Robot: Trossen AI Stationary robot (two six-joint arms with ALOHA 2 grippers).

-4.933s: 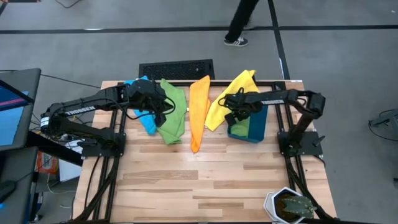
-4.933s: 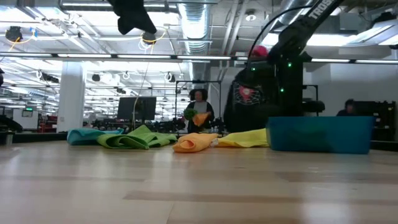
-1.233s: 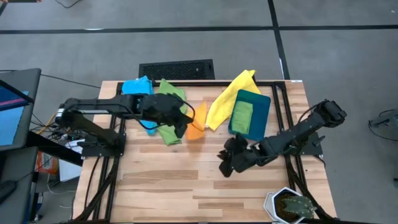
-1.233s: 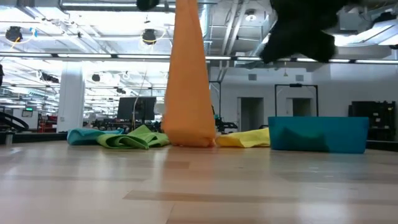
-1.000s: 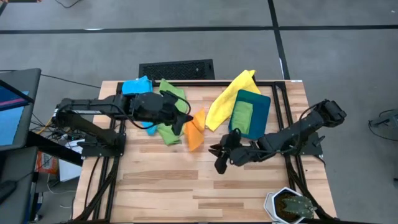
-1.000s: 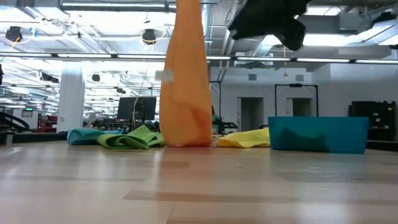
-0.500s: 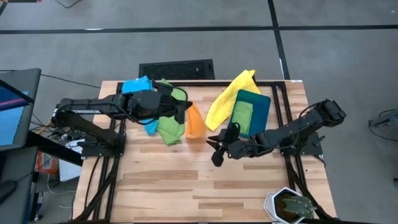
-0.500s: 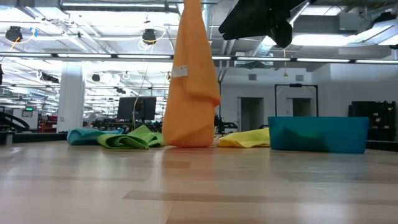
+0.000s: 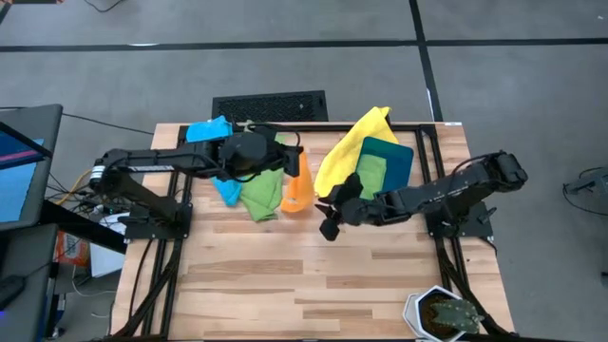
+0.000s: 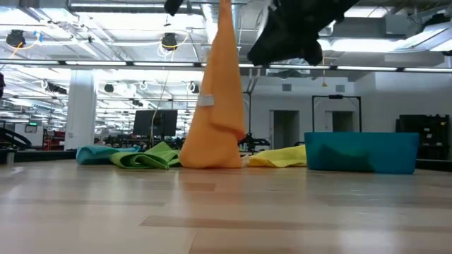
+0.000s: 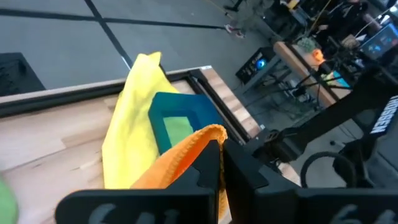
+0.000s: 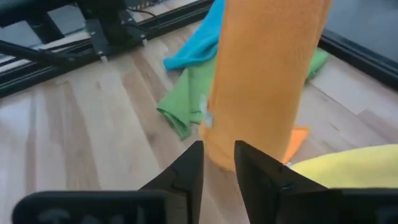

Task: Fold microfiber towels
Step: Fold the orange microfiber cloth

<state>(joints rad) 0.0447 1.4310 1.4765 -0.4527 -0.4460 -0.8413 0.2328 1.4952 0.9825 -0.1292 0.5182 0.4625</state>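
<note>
Two arms meet over the worktop (image 9: 285, 275) in the high view: the left end effector (image 9: 290, 160) is clamped on the orange towel (image 9: 297, 190). Low view: the towel hangs, its bottom on the wood. Right wrist view: the right end effector (image 12: 216, 163) stands apart, just before the towel, gripping nothing.

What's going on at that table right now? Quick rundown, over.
Left gripper shut on orange towel, holding it up, lower end on the table. Right gripper open, facing the hanging cloth, not touching. Nothing between them.
</note>
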